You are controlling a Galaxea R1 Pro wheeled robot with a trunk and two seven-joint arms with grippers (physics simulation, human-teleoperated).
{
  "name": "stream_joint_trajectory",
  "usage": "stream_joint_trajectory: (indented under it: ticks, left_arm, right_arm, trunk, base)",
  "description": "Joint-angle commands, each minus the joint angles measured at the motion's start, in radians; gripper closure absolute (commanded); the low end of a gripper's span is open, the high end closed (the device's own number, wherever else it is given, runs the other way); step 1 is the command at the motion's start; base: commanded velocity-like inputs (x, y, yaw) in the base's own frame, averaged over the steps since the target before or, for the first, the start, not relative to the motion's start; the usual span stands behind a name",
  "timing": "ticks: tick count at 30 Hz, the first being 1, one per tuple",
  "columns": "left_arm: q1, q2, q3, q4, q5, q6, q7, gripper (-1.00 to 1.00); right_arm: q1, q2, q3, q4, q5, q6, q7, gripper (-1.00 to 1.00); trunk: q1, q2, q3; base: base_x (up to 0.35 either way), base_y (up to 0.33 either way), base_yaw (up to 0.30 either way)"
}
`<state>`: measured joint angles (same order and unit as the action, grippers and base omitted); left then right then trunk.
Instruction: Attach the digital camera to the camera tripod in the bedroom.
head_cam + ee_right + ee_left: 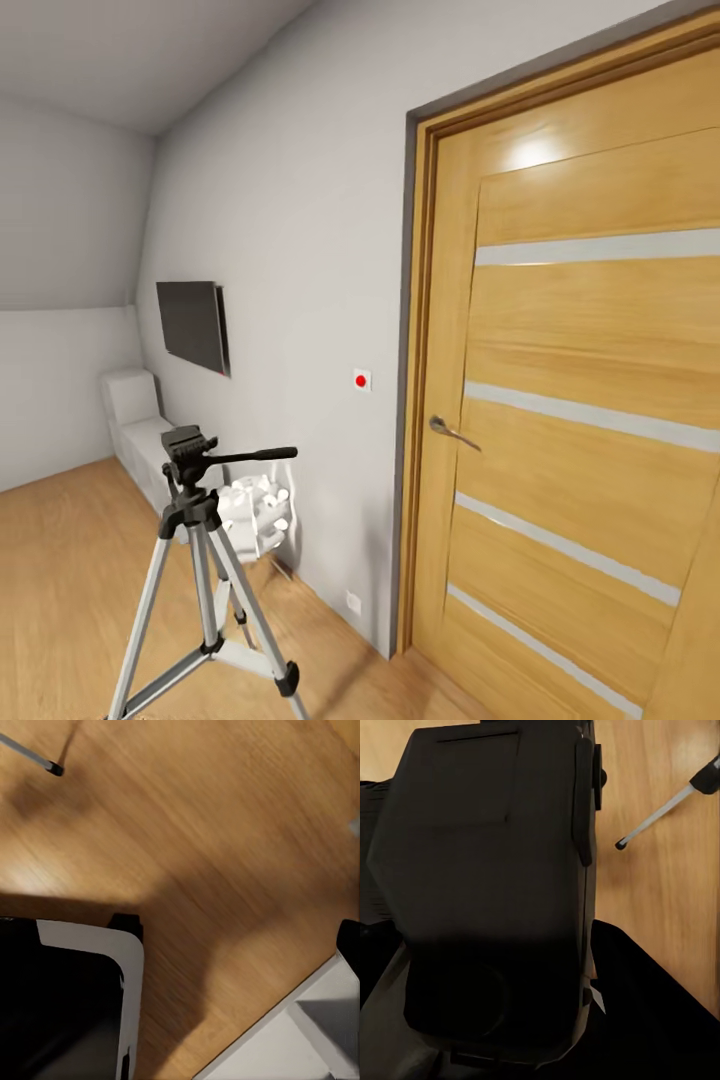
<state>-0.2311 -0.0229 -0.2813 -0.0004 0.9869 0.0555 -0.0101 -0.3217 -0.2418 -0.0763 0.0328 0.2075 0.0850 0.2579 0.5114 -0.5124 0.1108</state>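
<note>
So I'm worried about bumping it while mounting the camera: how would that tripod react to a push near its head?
The camera tripod looks tall on thin legs, so probably tippy. Its feet rest on smooth wood floor, so it may slide.

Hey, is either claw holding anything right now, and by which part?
The digital camera sits right against the left wrist view, so the left claw apparently holds it; the grip point is hidden. Whether the right claw holds anything cannot be told.

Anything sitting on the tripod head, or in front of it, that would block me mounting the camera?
Nothing visible does. The camera tripod stands on open wood floor, its head bare; the digital camera sits at the left wrist.
</note>
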Motion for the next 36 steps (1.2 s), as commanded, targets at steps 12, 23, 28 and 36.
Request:
stream_joint_trajectory:
  ticks: [12,23,28,36]
  left_arm:
    - [-0.001,0.000,-0.009,0.001,0.010,-0.035,-0.002,1.00]
    - [-0.001,0.000,-0.009,0.002,0.010,-0.052,-0.002,1.00]
    - [-0.001,0.000,-0.009,0.002,0.010,-0.052,-0.002,1.00]
    - [-0.001,0.000,-0.009,0.001,0.010,-0.052,-0.002,1.00]
  right_arm:
    - [0.000,-0.001,-0.008,0.001,0.009,0.001,0.003,-1.00]
    - [0.000,-0.001,-0.008,0.001,0.009,-0.001,0.002,-1.00]
    - [0.000,-0.001,-0.008,0.001,0.009,-0.005,0.001,-1.00]
    - [0.000,-0.001,-0.008,0.001,0.009,-0.005,0.001,-1.00]
  trunk:
    - [0.000,-0.001,0.000]
    - [0.000,-0.001,0.000]
    - [0.000,-0.001,0.000]
    - [0.000,-0.001,0.000]
  base:
    - [0.026,-0.030,0.267]
    - [0.000,0.000,0.269]
    - [0.000,0.000,0.269]
    - [0.000,0.000,0.269]
